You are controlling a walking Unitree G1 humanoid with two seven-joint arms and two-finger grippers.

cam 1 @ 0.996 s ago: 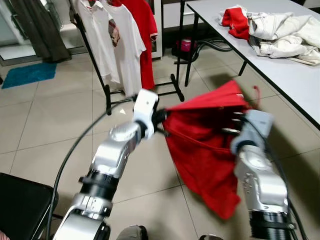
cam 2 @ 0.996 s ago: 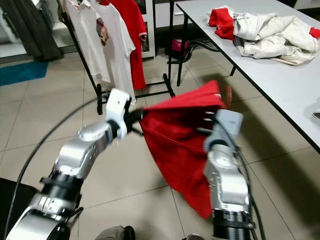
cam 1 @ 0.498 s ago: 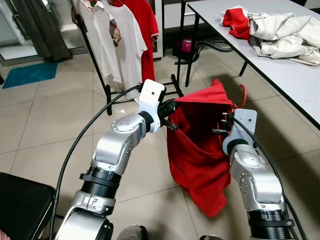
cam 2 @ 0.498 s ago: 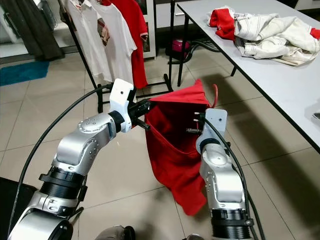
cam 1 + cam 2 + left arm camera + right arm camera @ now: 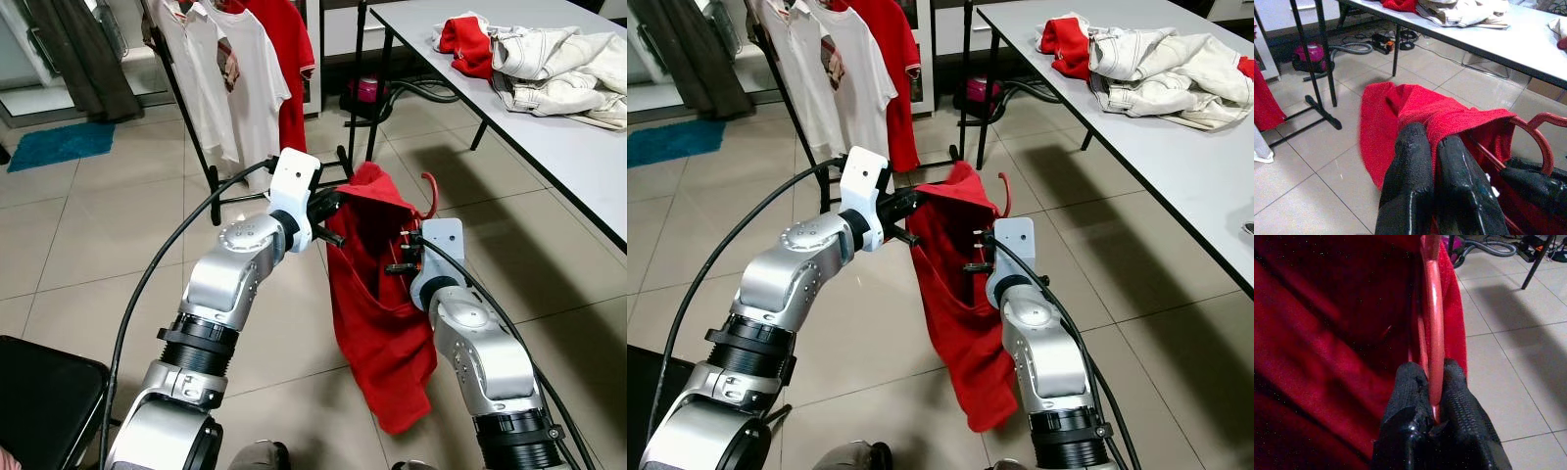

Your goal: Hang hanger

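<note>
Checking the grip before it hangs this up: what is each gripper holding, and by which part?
The left gripper pinches a fold of the red garment near its top. The right gripper clamps the red hanger by its thin bar.

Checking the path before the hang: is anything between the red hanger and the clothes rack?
Nothing visible. The red hanger, held by the right gripper, faces open floor tiles up to the clothes rack.
</note>
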